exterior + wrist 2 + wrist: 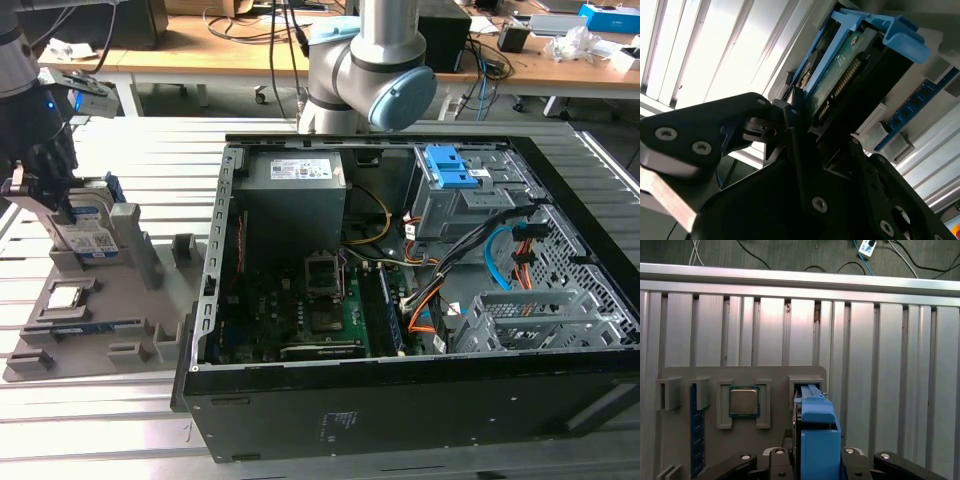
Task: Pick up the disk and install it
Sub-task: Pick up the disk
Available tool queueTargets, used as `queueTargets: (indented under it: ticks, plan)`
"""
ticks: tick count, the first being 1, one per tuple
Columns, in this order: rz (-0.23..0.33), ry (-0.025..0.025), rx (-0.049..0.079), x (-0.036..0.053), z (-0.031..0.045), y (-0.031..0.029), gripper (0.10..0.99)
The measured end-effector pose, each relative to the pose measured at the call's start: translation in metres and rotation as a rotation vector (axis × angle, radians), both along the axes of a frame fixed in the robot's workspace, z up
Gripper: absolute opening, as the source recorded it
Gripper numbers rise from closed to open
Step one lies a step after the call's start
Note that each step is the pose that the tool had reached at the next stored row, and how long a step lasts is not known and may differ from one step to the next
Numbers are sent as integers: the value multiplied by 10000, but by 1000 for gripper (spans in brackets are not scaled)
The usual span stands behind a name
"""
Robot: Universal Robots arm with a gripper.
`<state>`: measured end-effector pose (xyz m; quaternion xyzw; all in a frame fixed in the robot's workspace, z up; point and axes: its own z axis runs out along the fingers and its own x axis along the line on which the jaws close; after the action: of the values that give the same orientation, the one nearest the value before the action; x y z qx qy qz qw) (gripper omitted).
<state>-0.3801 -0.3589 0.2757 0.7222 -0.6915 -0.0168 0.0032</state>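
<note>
Half the disk [816, 422] hides within the hand [815, 457], seemingly clamped.

Big black PC case [400, 400] lying open on the slatted metal tabletop [120, 440]. Inside there's a green motherboard [350, 320], a grey power supply [293, 190], a grey drive cage with a blue latch [450, 172], and orange and blue cables [432, 298]. Just beside the case is a grey parts tray [110, 300] holding a square silver chip [744, 401] and a blue memory stick [697, 435].
</note>
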Motion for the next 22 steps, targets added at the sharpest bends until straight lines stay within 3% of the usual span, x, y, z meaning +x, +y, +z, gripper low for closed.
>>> queueTargets:
  ticks: [9,10,14,17,22]
  plan:
    - [16,3,-9,-1,-44,2,365]
    - [17,-23,4,1,-26,3,365]
    - [16,0,-11,0,168,2,365]
    - [17,0,-17,0,229,2,365]
    - [16,0,-95,0,494,4,365]
